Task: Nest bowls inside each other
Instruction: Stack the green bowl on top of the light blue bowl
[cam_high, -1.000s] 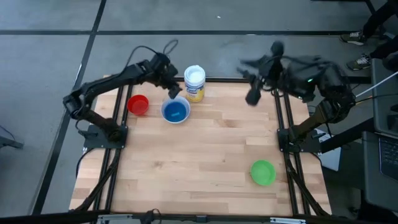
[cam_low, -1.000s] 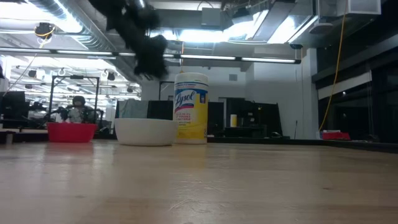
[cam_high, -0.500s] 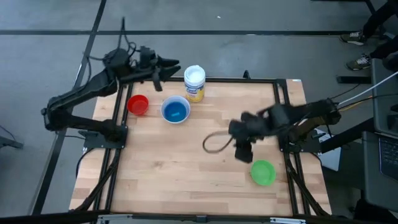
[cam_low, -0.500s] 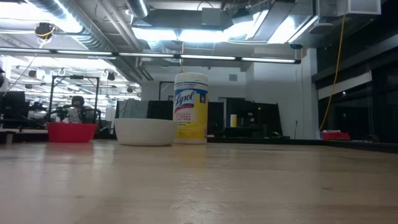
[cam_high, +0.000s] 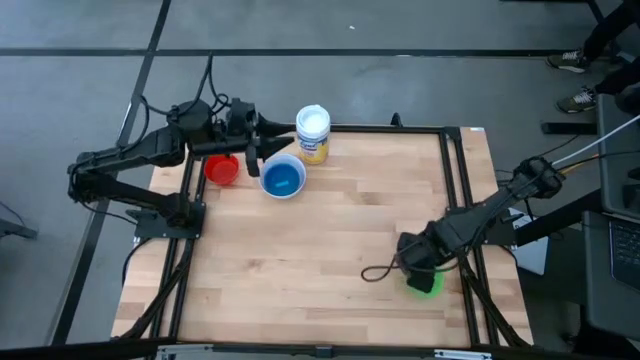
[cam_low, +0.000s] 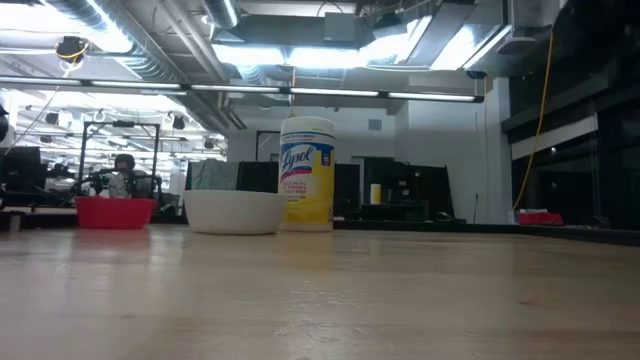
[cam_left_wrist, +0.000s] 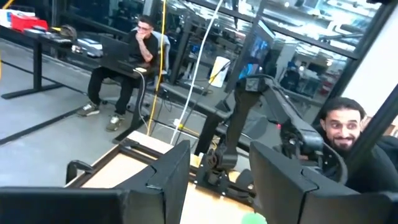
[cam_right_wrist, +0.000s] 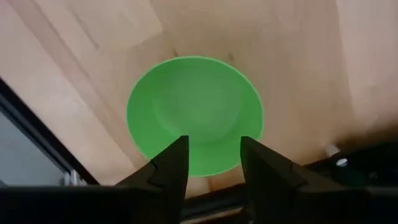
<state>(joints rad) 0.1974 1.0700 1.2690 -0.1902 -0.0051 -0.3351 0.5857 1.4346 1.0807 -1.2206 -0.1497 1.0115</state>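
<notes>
Right gripper (cam_right_wrist: 210, 163) open, empty, directly over green bowl (cam_right_wrist: 194, 112); left gripper (cam_left_wrist: 217, 180) open, empty

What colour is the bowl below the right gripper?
Green; the bowl shows best in the right wrist view.

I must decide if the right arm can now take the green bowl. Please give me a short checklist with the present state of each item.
1. Right gripper above the small round green plastic bowl: ok.
2. Its jaws open: ok.
3. Jaws already around the bowl's rim: not yet.
4. Green bowl upright and empty: ok.
5. Left gripper away, near the small round red plastic bowl: ok.
6. White plastic bowl with blue inside standing free to receive: ok.
</notes>
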